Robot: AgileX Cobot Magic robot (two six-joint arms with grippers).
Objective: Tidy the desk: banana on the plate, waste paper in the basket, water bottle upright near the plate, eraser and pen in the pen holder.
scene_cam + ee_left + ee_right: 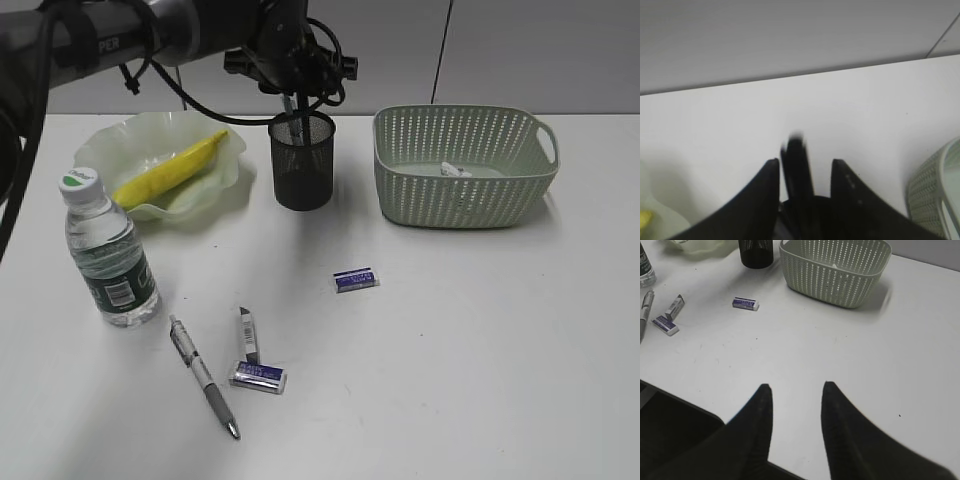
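My left gripper (296, 92) hangs over the black mesh pen holder (302, 165). Its jaws (805, 162) are apart, and a dark pen (796, 160) stands between them, its lower end in the holder. The banana (172, 168) lies on the wavy green plate (228, 185). The water bottle (110, 255) stands upright at front left of the plate. The waste paper (455, 170) lies in the green basket (465, 200). A second pen (205, 375) and three erasers (356, 279), (258, 376), (247, 333) lie on the desk (480, 340). My right gripper (796, 390) is open and empty above the desk.
In the right wrist view the basket (835, 270), pen holder (756, 252), one eraser (745, 303) and two more erasers (670, 315) lie ahead and to the left. The desk's near edge runs at lower left of that view.
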